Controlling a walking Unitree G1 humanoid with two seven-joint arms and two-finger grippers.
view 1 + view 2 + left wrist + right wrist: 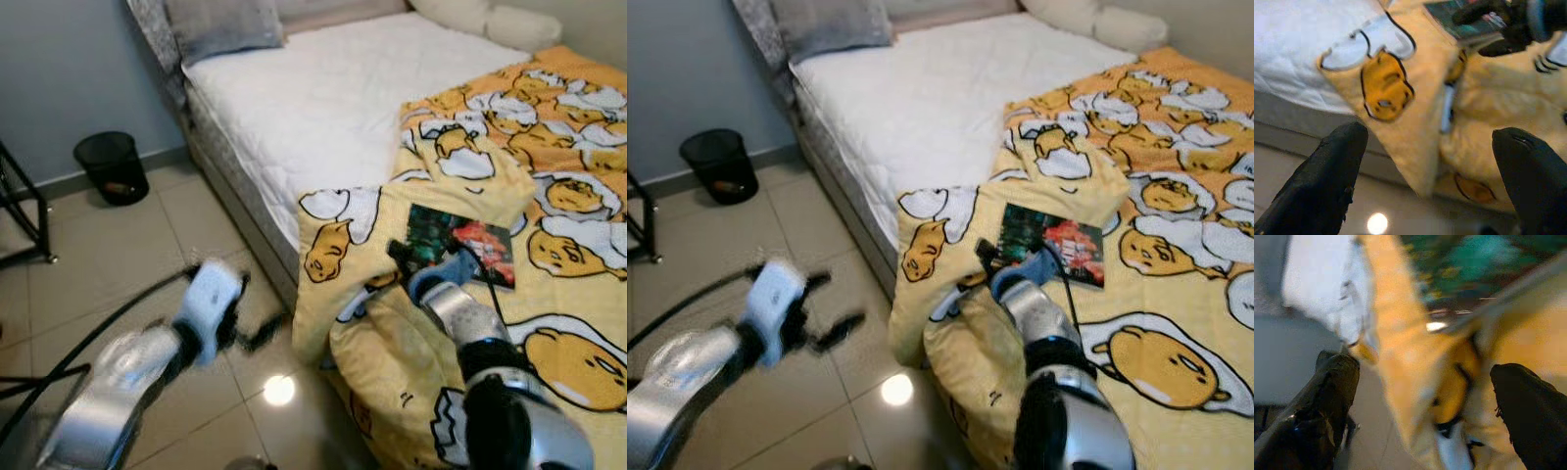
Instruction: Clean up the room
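A dark, colourful book [462,245] lies flat on a yellow cartoon-egg blanket [558,186] that covers the near half of the bed and hangs over its side. My right gripper [427,257] is open at the book's near-left edge, low over the blanket. In the right wrist view its fingers [1327,401] stand wide apart, with a blurred book [1474,264] ahead. My left gripper [257,308], blurred, is open above the tiled floor beside the bed. Its fingers [1327,181] face the hanging blanket corner [1386,88].
The white mattress [323,98] is bare at the far end, with a grey pillow [220,24] and pale pillows [509,22]. A black waste bin [113,166] stands by the wall. At the far left is a black rack leg [29,220]. A black cable [98,328] runs beside my left arm.
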